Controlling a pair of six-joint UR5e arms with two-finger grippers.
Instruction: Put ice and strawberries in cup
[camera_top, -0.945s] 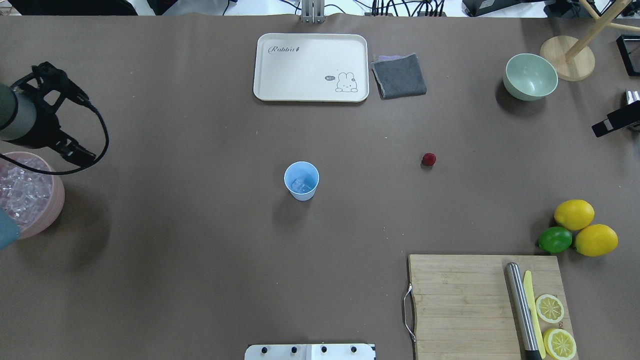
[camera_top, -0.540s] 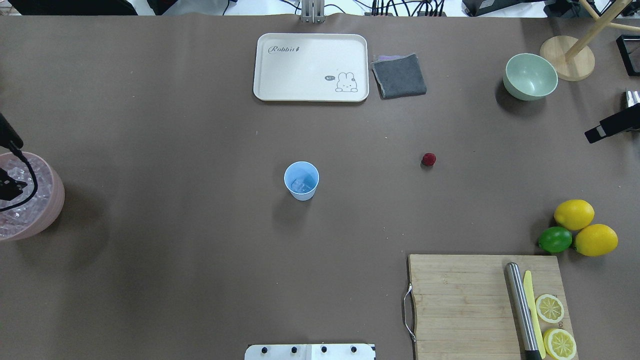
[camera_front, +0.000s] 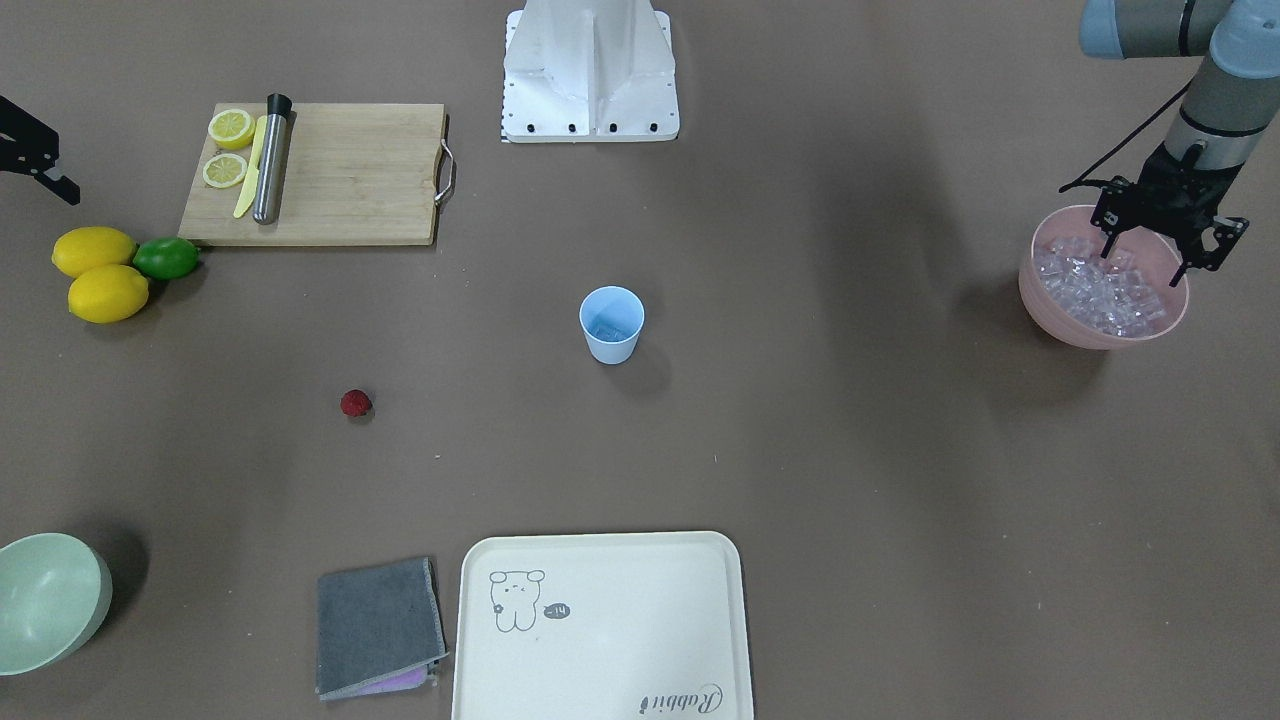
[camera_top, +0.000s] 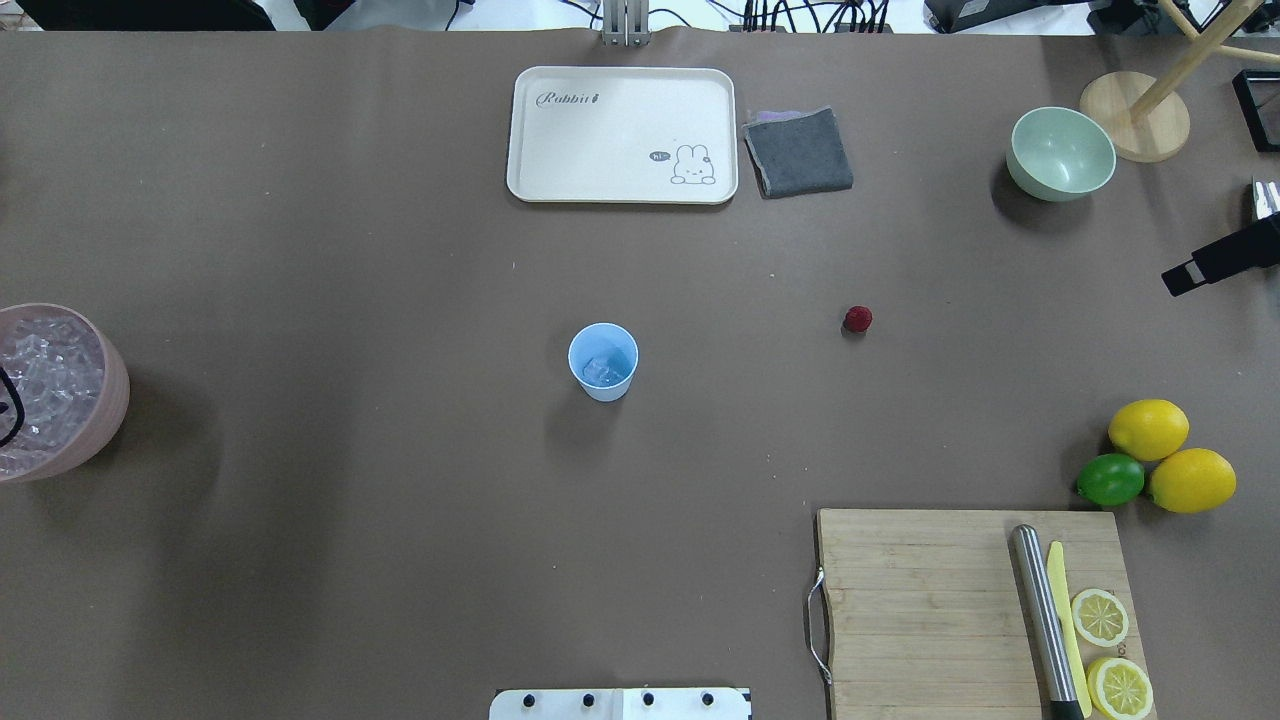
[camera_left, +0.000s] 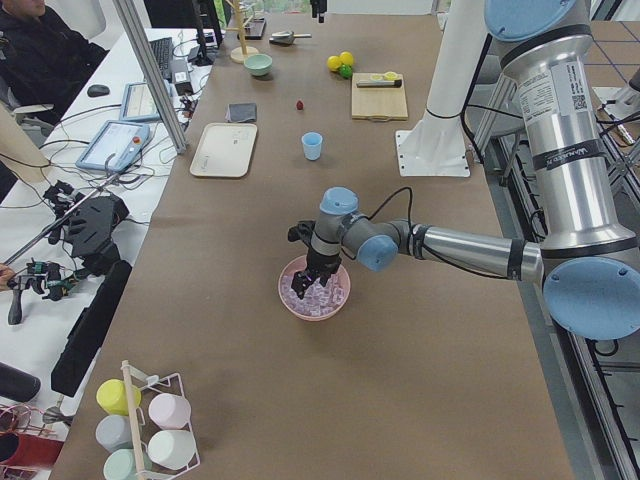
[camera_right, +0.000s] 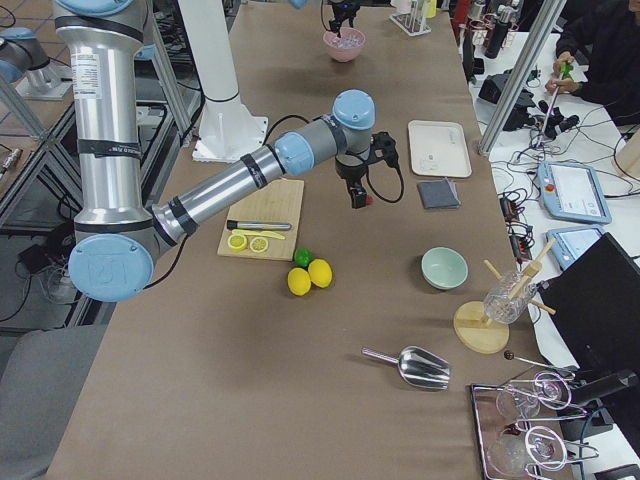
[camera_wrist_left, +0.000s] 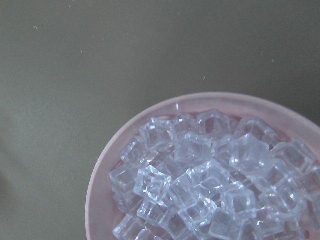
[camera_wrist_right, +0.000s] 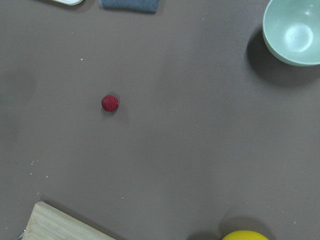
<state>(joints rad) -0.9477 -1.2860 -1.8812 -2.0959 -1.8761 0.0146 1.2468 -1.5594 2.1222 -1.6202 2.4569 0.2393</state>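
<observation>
- Brown paper covers a long table (camera_top: 400, 250), shown from above and from both ends, with one robot arm reaching in from each end.
- At the left end, the left claw (camera_front: 1147, 262) hangs over a pink bowl (camera_front: 1100, 338) heaped with ice (camera_front: 1095, 290). Its two fingers are spread wide and hold nothing.
- The left wrist camera looks straight down on the glassy cubes, which are piled loosely to the rim.
- A light blue cup (camera_top: 603, 362) stands upright in the middle of the table, well apart from the bowl. A little ice already shows at its bottom.
- One dark red strawberry (camera_top: 857, 318) lies on the table to the right of the cup, well apart from it and not yet inside.
- The step in hand appears to be fetching more ice.
- The next move calls for lowering the fingers around a single cube, pinching it firmly enough that it does not slip, and carrying it right to the cup.
- The right claw (camera_top: 1215, 265) hovers at the right edge, on the strawberry's side. Whether it is spread or closed cannot be told.
- Nothing shows between the bowl and the cup, or between the strawberry and the cup.
- Along the far side sit a cream tray (camera_top: 600, 130), a grey cloth (camera_top: 800, 152) just beside it, and a green bowl (camera_top: 1060, 155) further right.
- At the near right lies a cutting board (camera_top: 920, 600) bearing a knife (camera_top: 1065, 620), a steel rod (camera_top: 1040, 620) and lemon halves (camera_top: 1100, 616).
- Two lemons (camera_top: 1148, 428) and a lime (camera_top: 1110, 480) sit just beyond the board.
</observation>
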